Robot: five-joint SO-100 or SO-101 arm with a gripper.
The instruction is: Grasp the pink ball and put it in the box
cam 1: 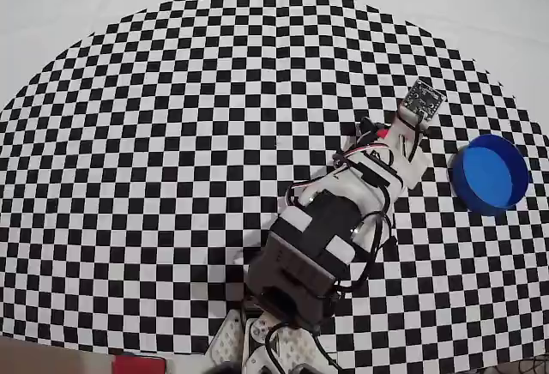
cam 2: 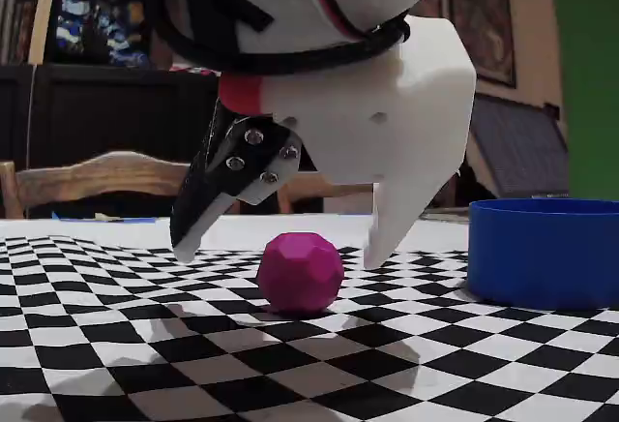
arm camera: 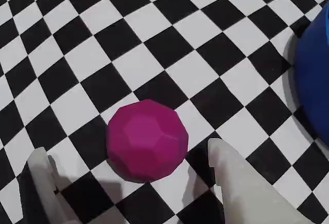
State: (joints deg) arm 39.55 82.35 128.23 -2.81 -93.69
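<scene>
1. Magenta and matte, the pink ball (arm camera: 147, 141) rests on the checkered cloth (cam 1: 171, 134) that covers the counter; in the wrist view it lies between the two fingers of the tool (arm camera: 134, 158), a little nearer the right one.
2. That tool is spread wide. In the fixed view its dark finger (cam 2: 208, 199) hangs left of the ball and its white finger (cam 2: 397, 219) right of it, both tips just above the cloth and clear of the ball.
3. Judged from this, the arm is placed to straddle the ball so that closing would pinch it across its middle; the grasp is not yet made.
4. In the fixed view the box (cam 2: 545, 251), a low bright blue round, stands near on the right, apart from the ball, likely a short carry away.
5. Being a faceted sphere, the ball has no long axis and points no way; any closing line through its centre should serve.
6. In the overhead view the arm (cam 1: 326, 237) hides the ball.
</scene>
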